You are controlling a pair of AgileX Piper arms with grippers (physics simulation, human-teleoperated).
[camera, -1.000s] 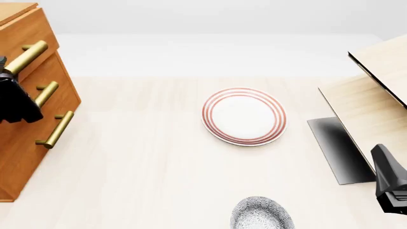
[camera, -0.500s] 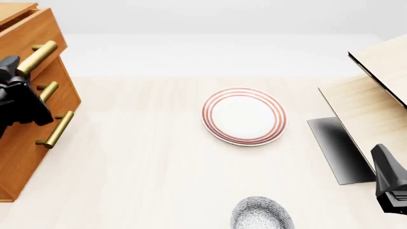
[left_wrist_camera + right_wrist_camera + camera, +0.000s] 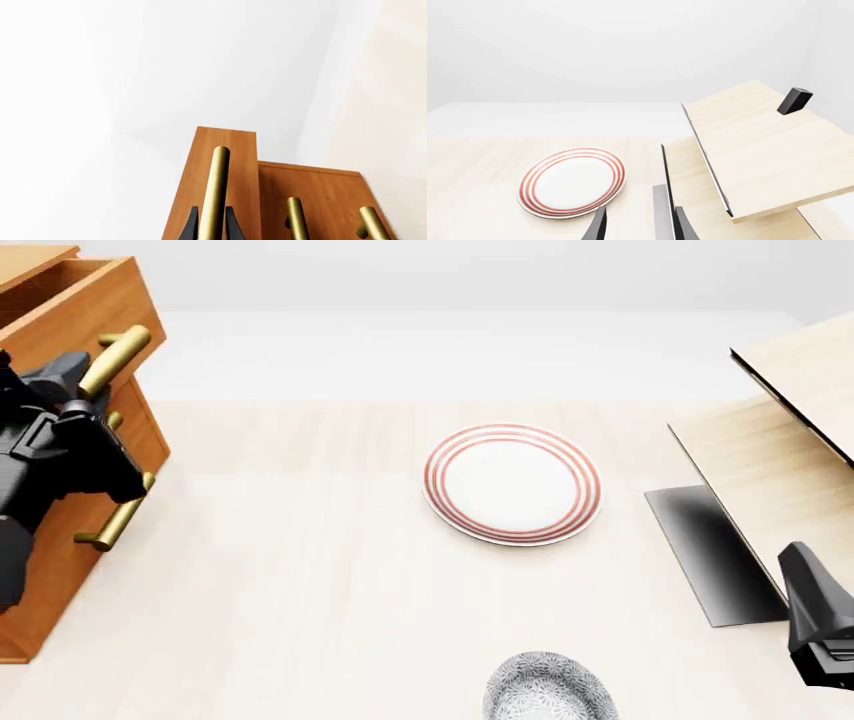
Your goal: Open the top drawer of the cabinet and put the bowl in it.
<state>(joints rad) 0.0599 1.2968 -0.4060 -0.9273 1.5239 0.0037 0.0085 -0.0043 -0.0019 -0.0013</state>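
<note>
**Top drawer coming out**

My left gripper [image 3: 211,227] is clamped on the brass handle [image 3: 118,354] of the top drawer [image 3: 83,302], which now stands further out of the cabinet [image 3: 67,540] than a second ago; there should soon be room for the bowl. The bowl [image 3: 549,689] sits at the table's [image 3: 307,620] near edge, well apart from that hand, near my right gripper [image 3: 635,225], which is slightly parted and holds nothing.

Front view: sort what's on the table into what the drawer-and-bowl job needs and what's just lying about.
Needed for the job:
top drawer, partly pulled out
its handle, with the left gripper around it
cabinet
bowl

Lying about:
plate
pale wooden structure
</note>
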